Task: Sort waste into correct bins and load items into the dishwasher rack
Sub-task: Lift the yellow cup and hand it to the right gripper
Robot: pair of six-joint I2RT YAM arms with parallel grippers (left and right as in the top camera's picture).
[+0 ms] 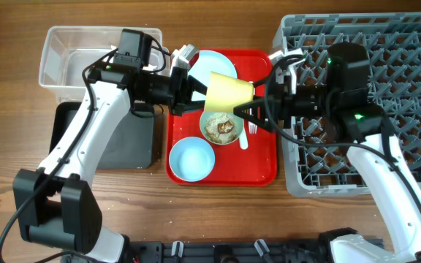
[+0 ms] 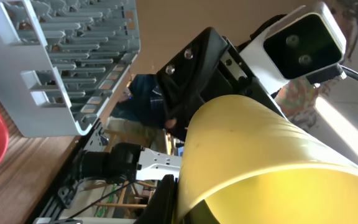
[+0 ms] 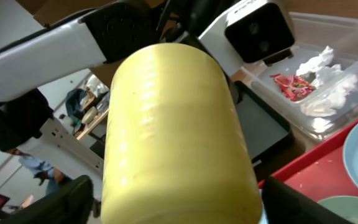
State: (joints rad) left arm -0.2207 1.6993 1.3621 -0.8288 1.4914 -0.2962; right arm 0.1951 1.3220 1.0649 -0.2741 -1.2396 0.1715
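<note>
Midair, yellow cup (image 1: pixel 229 91) over red tray (image 1: pixel 264 169)

White arms (image 1: pixel 79 139), black joints (image 1: pixel 53 212)

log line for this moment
stage: cup handover | yellow cup: midair over red tray, between left gripper and right gripper | grip owner: unclear | pale green bowl: scraps inside

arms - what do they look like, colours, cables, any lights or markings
Both the left arm and right arm have white tube links joined by chunky black joints, with black cables looping alongside. A small green light glows on one of the right arm's joints. The left gripper and right gripper have black fingers, and each wrist carries a white camera box with two round lenses. No readable markings.
</note>
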